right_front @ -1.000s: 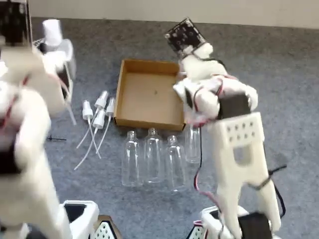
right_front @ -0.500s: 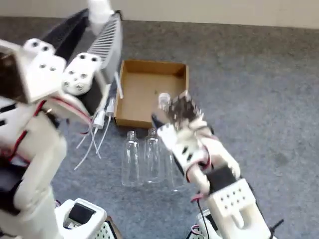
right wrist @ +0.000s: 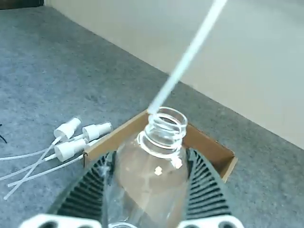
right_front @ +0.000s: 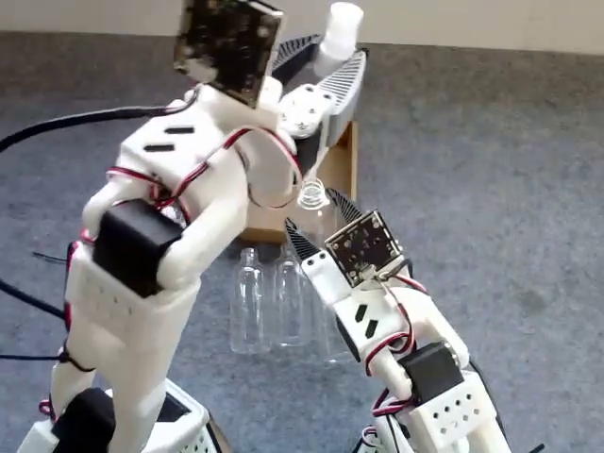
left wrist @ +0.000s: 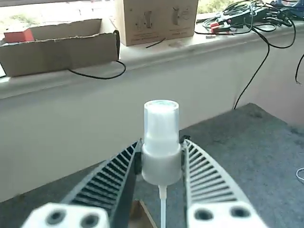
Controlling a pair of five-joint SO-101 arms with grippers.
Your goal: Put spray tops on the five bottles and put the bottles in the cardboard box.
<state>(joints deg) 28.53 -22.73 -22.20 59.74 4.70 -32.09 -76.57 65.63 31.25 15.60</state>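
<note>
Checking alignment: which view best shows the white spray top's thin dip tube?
Right wrist view: the thin white dip tube slants, tip at the mouth of the clear plastic bottle. Left wrist view catches its upper end under the white spray top; in the high view I cannot trace it.

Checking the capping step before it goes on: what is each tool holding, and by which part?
Left tool: a spray top, pinched at its collar below the cap. Right tool: a clear bottle, clamped around its body under the neck.
</note>
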